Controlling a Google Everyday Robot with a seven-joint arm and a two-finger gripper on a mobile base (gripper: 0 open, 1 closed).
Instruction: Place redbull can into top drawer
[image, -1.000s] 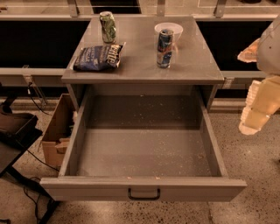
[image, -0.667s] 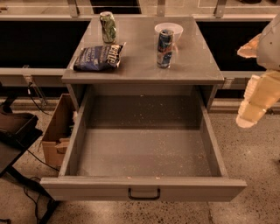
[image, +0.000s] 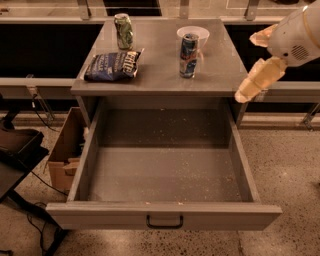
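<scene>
the redbull can (image: 189, 55) stood upright on the cabinet top (image: 160, 77), left of the gripper (image: 254, 84), which hung beyond the right edge; its jaws were open.

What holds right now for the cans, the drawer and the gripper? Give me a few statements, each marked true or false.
1. The redbull can stands upright on the cabinet top. True.
2. The top drawer is shut. False: it is pulled out wide.
3. The gripper grips the redbull can. False: it hangs by the cabinet's right edge, apart from the can.
4. The chip bag lies left of the redbull can. True.
5. The green can is inside the top drawer. False: it stands at the back left of the cabinet top.
</scene>
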